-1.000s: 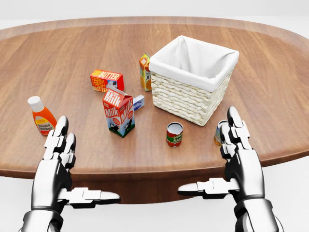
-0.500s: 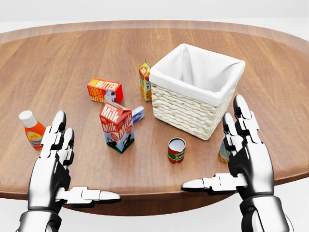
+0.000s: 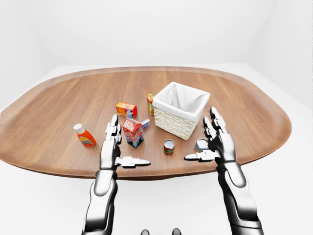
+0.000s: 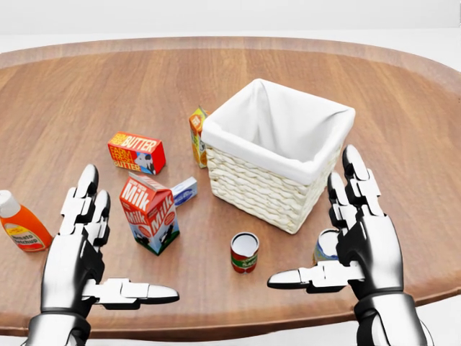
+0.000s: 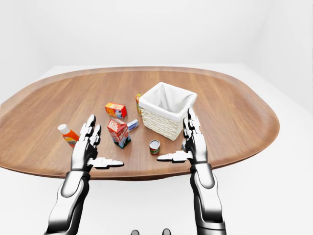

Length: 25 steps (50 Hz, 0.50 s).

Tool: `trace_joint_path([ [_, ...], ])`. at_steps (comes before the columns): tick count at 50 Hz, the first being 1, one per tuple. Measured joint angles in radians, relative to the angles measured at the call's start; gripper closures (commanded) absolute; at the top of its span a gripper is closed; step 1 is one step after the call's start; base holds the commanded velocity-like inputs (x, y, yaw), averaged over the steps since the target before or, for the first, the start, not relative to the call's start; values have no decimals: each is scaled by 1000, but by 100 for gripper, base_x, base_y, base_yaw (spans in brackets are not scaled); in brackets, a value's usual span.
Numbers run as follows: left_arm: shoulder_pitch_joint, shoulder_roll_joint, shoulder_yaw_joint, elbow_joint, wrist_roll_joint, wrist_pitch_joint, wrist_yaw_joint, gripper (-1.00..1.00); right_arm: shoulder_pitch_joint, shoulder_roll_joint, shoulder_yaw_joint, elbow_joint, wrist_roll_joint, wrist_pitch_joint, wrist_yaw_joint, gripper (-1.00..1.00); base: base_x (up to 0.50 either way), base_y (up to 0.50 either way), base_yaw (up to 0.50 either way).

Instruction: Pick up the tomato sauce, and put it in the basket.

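The small red upright tomato sauce can (image 4: 244,252) is seen on the bench between both spread, empty hands, nearer the right hand (image 4: 360,231).

A broad oval wooden tabletop (image 3: 234,98) with a warm brown grain and a darker rounded rim fills the middle of the left-eye view. Around it lies a plain white floor (image 3: 293,196), and pale, featureless white walls (image 3: 146,29) rise across the top under soft, even light.
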Motion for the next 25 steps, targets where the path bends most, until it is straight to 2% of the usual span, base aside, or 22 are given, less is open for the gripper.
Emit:
trace_joint_path([
  [25,2,-10,-7,13,2,0,-1,-100,3,-6,2,12,-9,0,3,-100,-4,-50,0],
])
